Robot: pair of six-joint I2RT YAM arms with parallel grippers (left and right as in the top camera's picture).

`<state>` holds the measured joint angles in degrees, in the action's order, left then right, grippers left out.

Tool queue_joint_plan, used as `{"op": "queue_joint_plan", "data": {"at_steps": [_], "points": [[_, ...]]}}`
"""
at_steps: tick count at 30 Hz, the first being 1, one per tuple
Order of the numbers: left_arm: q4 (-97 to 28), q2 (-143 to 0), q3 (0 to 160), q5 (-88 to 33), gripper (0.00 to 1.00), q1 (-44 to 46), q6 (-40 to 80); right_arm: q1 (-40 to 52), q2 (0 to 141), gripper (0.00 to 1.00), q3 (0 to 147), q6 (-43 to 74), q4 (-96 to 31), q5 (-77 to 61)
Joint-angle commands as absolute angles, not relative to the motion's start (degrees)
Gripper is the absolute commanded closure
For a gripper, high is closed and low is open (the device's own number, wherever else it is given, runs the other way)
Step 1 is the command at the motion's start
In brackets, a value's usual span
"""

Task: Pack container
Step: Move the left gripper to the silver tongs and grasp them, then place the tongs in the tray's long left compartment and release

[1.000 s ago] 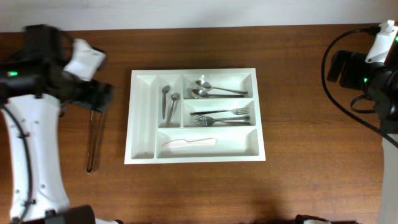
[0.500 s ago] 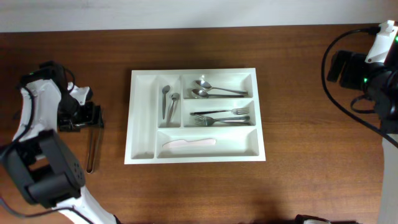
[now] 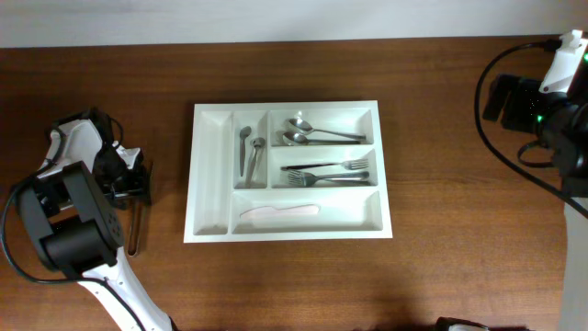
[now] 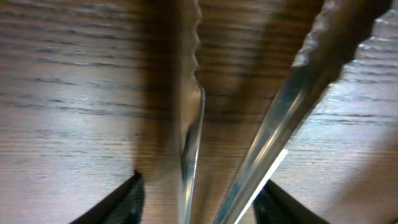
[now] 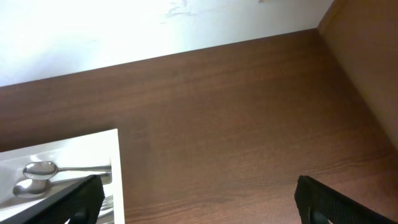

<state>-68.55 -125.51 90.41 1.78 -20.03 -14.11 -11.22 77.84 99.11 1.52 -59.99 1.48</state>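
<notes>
The white container (image 3: 212, 165) lies mid-table and holds two spoons (image 3: 308, 133), two forks (image 3: 326, 171), a white knife (image 3: 278, 211) and two small spoons (image 3: 249, 152); its leftmost narrow compartment is empty. Metal tongs (image 3: 135, 230) lie on the wood to its left. My left gripper (image 3: 133, 182) is low over the tongs' upper end. In the left wrist view the tongs' two arms (image 4: 273, 130) run between my open fingers (image 4: 202, 205). My right gripper (image 5: 199, 199) is open and empty, at the far right of the table.
The right arm (image 3: 547, 110) and its cables sit at the table's far right edge. The container's top-right corner (image 5: 115, 155) shows in the right wrist view. A pale wall (image 5: 155, 25) borders the table's far edge.
My left arm has swung round and come down from above the tongs' top end to low over them, fingers on either side. The right arm and the container have not moved.
</notes>
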Motion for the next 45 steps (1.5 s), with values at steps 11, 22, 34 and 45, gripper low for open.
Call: {"op": "queue_joint_plan", "data": {"at_steps": [11, 22, 34, 45], "points": [[-69.91, -126.98, 89.93, 1.28, 0.83, -17.82, -14.57, -11.44, 77.62, 0.01, 99.00, 2.00, -59.83, 1.30], [-81.82, -124.09, 100.86, 1.32, 0.98, -12.12, -11.46, -11.44, 77.62, 0.01, 99.00, 2.00, -59.83, 1.30], [-81.41, -113.23, 105.14, -9.30, 0.98, -1.43, -7.44, -11.44, 77.62, 0.01, 99.00, 2.00, -59.83, 1.32], [-69.32, -114.39, 105.03, -1.04, 0.97, 9.34, 1.34, -11.44, 77.62, 0.01, 99.00, 2.00, -59.83, 1.30]]}}
